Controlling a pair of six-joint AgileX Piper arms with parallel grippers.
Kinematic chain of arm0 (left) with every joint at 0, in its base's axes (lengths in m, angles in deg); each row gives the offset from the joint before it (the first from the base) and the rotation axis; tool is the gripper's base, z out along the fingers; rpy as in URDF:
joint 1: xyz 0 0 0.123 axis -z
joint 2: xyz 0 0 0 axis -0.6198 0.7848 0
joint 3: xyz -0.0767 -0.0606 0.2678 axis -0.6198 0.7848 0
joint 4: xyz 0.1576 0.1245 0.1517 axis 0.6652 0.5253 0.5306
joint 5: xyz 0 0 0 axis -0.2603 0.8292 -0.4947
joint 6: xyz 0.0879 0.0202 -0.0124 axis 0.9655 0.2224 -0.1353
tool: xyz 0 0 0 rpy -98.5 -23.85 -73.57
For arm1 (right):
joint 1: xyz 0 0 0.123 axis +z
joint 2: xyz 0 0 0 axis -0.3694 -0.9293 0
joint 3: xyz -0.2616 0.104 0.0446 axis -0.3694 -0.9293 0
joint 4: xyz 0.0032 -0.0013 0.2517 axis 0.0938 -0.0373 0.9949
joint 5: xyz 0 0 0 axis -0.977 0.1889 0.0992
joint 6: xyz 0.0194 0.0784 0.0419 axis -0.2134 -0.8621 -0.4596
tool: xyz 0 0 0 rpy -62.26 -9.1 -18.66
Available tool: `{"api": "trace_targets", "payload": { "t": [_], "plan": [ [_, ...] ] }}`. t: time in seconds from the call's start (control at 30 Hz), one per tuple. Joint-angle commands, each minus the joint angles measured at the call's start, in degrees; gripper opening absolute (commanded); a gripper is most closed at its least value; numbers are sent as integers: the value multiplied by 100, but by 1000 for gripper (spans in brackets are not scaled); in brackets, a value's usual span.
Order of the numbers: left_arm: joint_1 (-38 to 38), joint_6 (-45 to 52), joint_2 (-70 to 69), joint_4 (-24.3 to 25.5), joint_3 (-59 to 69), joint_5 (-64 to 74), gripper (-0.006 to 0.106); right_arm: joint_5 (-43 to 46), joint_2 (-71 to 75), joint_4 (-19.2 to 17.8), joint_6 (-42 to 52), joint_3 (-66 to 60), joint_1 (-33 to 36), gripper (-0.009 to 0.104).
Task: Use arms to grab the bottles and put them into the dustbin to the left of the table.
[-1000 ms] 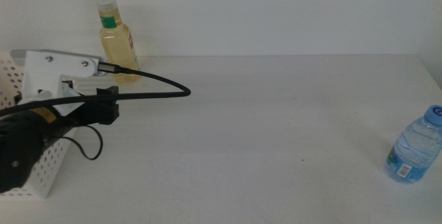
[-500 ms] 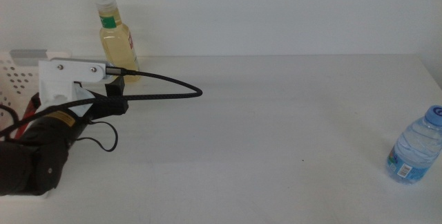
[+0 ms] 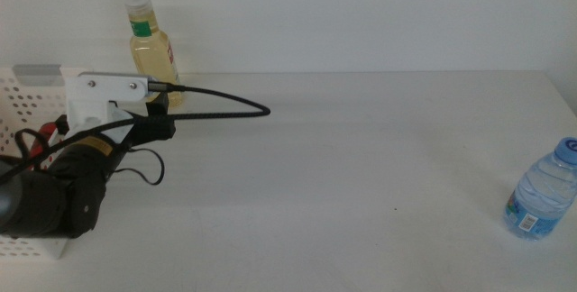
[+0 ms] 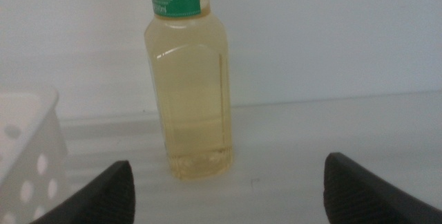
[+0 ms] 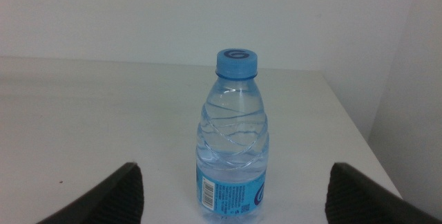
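- Left gripper: jaws spread wide, nothing between them. Yellow bottle stands straight ahead of the tips, a bit toward the dustbin-side jaw, not yet between the fingers.
- Bottle's long axis is vertical, upright on the table; judged next move: push fwd so jaws straddle the body, then close.
- Left arm is nearer this bottle; dustbin sits just beside it.
- Right gripper: jaws also wide apart, empty. Water bottle upright dead ahead, centred btwn the tips.
- Middle view shows the left arm by the dustbin w/ something red inside, prob. the can; wrist views don't. Right arm out of the middle view; only its wrist cam shows the jaws.
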Motion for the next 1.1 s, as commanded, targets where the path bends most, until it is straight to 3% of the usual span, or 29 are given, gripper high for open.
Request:
{"api": "trace_targets", "payload": {
  "t": [0.0, 0.6, 0.93, 1.07],
  "plan": [
    [7, -38, -146, -77, -266, -459, 90, 440, 155, -37, 17, 40, -42, 74],
    [7, -137, 846, 7, -1273, -390, 90, 440, 155, -37, 17, 40, -42, 74],
    [7, 237, 1591, -852, -2056, -440, 90, 440, 155, -37, 17, 40, -42, 74],
    [7, 237, 1832, -879, -2356, -434, 90, 440, 155, -37, 17, 40, -42, 74]
  ]
}}
